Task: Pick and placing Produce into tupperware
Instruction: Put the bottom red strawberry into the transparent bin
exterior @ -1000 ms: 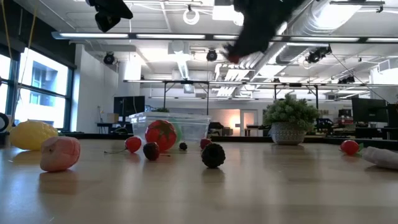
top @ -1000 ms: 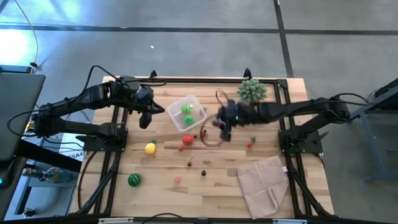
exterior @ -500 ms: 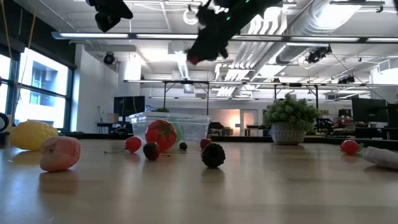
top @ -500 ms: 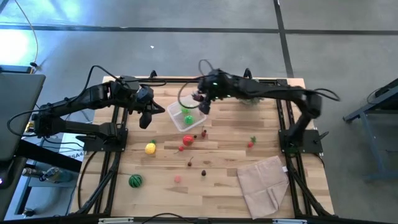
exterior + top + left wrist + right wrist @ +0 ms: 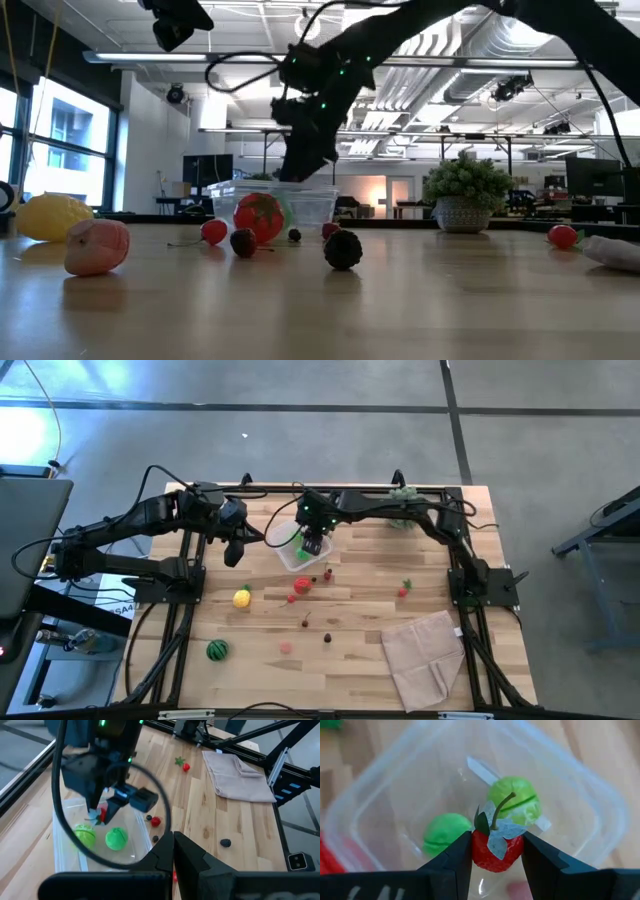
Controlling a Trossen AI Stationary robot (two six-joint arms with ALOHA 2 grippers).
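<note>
The clear tupperware (image 5: pixel 297 553) stands on the table's far middle; two green rounds (image 5: pixel 512 802) lie inside it. My right gripper (image 5: pixel 313 546) hangs over the tub's opening, shut on a small red berry (image 5: pixel 495 852) with a green leaf and stem. In the low view my right gripper (image 5: pixel 300 172) reaches down to the tub's rim (image 5: pixel 275 187). My left gripper (image 5: pixel 236 552) waits, shut, left of the tub. Lemon (image 5: pixel 242 597), striped melon (image 5: pixel 216 650), tomato (image 5: pixel 302 584) and small berries (image 5: pixel 404 591) lie on the table. My right gripper pinches the red berry's body (image 5: pixel 492 860) between its two fingers (image 5: pixel 452 857), one on each side. The fingers come from above, pointing down into the tub. The berry is lifted clear, leaf and stem upward, just above the green rounds.
A beige folded cloth (image 5: pixel 425 655) lies at the near right corner. The spiky plant ball (image 5: pixel 402 495) stands at the far edge, partly behind my right arm. Small dark and pink pieces (image 5: pixel 286 648) are scattered on the near middle of the table.
My right gripper has carried the red berry from the table's middle toward the left and far edge, swung high over the tub, then come down to its rim. It has stayed shut on the berry.
</note>
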